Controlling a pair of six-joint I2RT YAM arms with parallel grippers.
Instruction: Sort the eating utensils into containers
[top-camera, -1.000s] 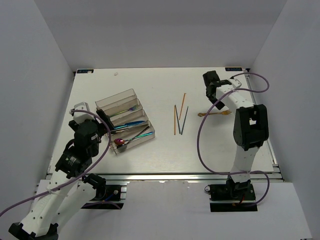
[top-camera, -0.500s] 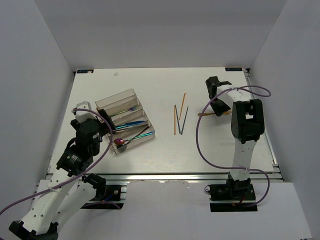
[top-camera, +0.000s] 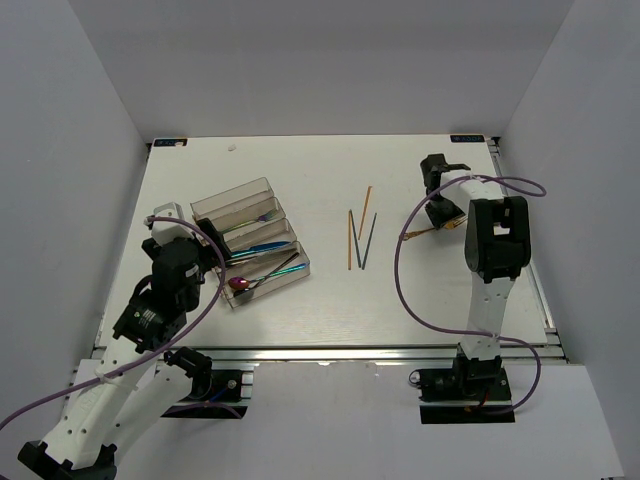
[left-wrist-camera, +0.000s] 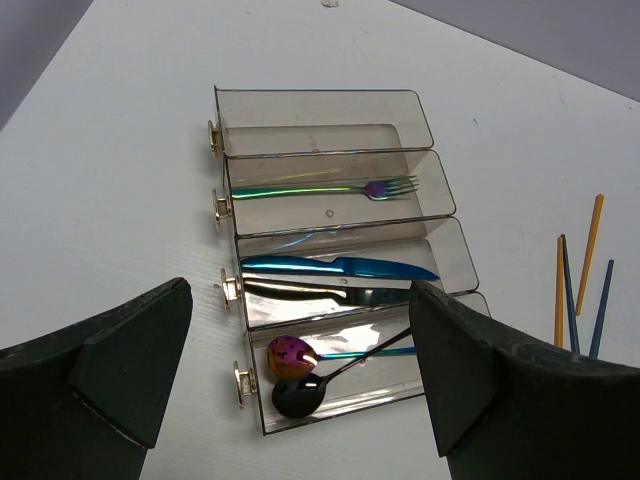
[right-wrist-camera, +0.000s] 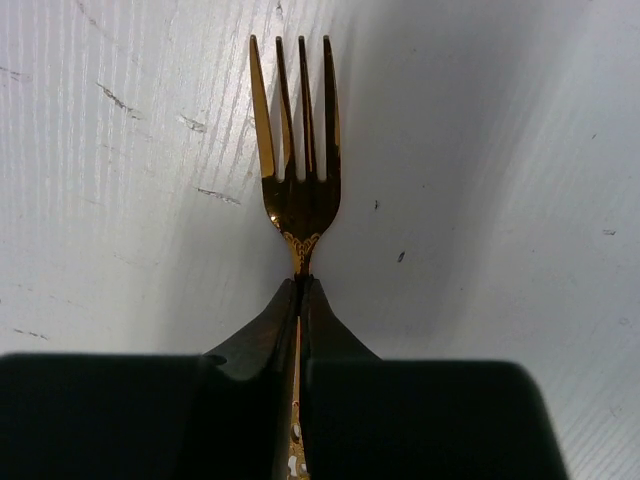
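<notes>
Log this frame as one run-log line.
right tool shut on gold metal fork | left tool open, facing clear plastic compartment tray | thin coloured chopsticks loose on white table

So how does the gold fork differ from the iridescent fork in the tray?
Colour: the gold metal fork is plain gold; the iridescent metal fork runs green to purple. Place: the gold fork is outside the clear plastic organiser tray; the iridescent fork lies in a compartment beside the empty end one. State: the right gripper has its fingers shut on the gold fork's handle; nothing holds the iridescent fork. Both are slim forks.
</notes>
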